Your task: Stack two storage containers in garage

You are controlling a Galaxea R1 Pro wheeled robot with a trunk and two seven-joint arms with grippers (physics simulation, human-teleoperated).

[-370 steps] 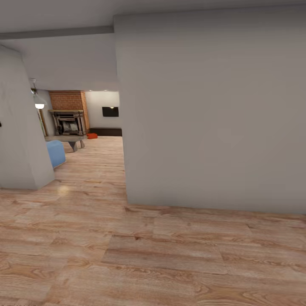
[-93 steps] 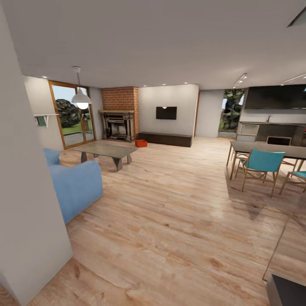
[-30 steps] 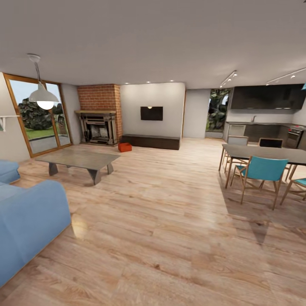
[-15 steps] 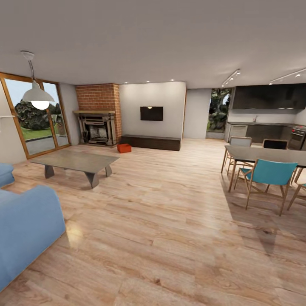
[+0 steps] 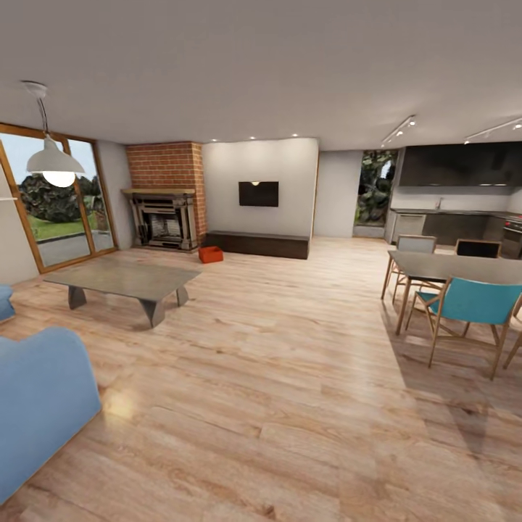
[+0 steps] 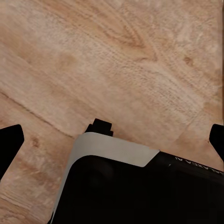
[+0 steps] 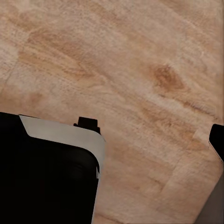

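I am in the living room, on its light wood-plank flooring (image 5: 290,377). Far off, an orange-red storage container (image 5: 211,254) sits on the planks just in front of the red-brick fireplace (image 5: 165,214), beside the end of a low dark bench (image 5: 257,244). In the left wrist view, my left gripper (image 6: 112,140) hangs open above bare planks, its black fingertips (image 6: 10,142) at the picture's edges. My right gripper (image 7: 112,140) is also open over bare planks, with one fingertip (image 7: 217,140) showing. Neither holds anything.
A grey coffee table (image 5: 123,279) stands at the left middle and a blue sofa (image 5: 36,406) at the near left. A dining table (image 5: 453,267) with teal chairs (image 5: 471,304) is on the right. Wood-framed glass doors (image 5: 51,203) line the left wall. My dark base (image 6: 140,191) is below the wrists.
The camera has moved on from the hallway into the living room. Over the last second the sofa has slid further off the left edge. The container has not moved on the flooring.
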